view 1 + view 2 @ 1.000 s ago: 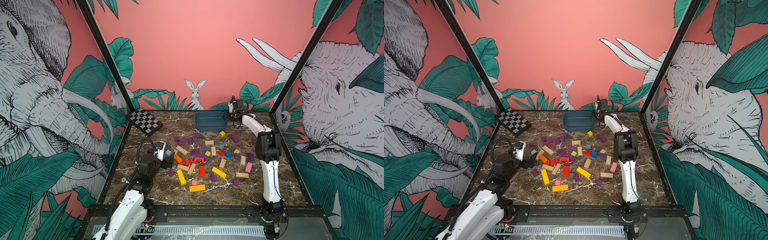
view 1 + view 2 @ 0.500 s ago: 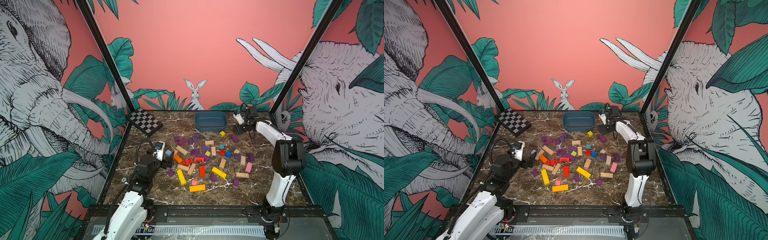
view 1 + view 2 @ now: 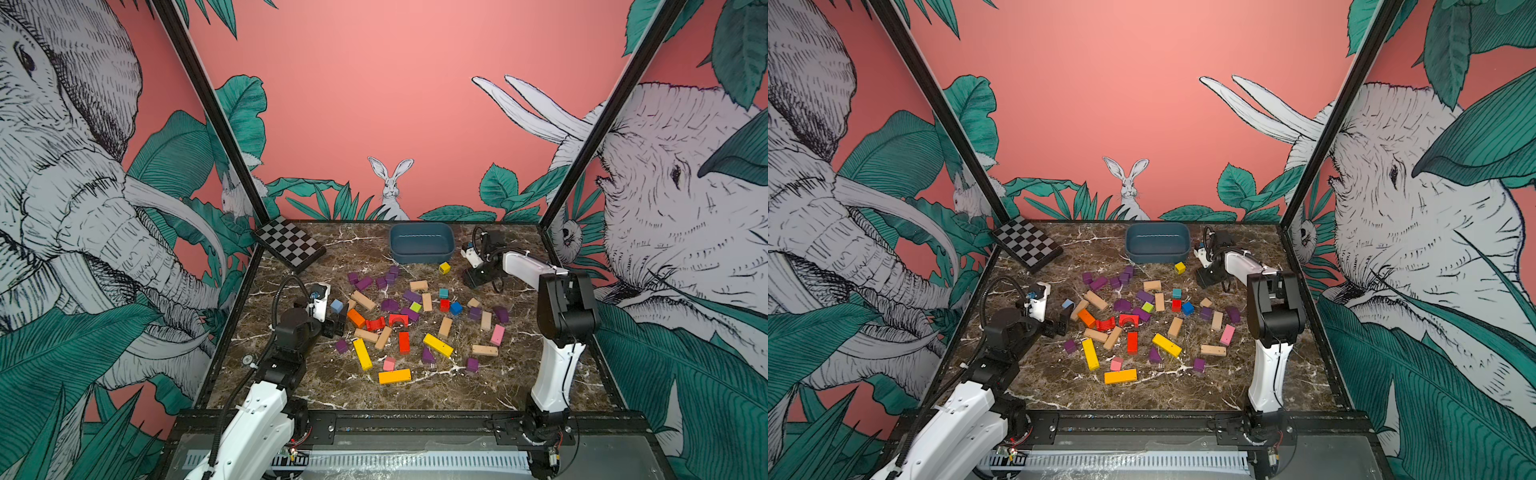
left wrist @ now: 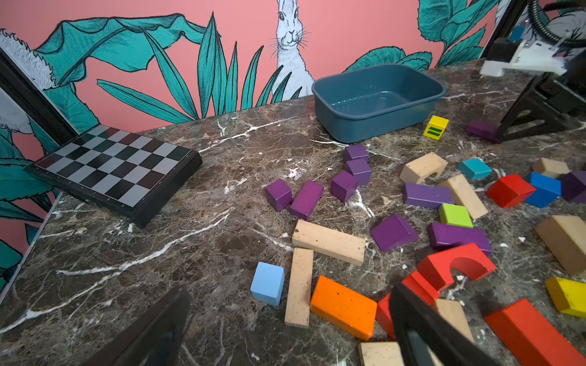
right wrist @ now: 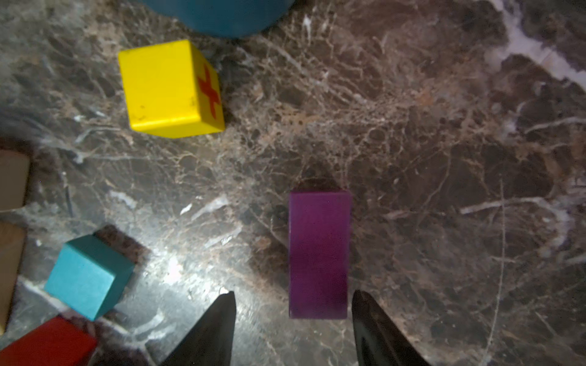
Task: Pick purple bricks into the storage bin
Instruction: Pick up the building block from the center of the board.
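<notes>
Right tool (image 5: 293, 293) spread; purple brick (image 5: 319, 247) lies partly between jaws, perhaps touching one. Left tool (image 4: 290, 290) spread wide.

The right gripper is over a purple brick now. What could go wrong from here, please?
1. The purple brick sits off-centre in the open right gripper, nearly against one finger; closing may shove or twist it instead of gripping it.
2. The yellow cube lies between that brick and the storage bin; a low carry might knock it.
</notes>
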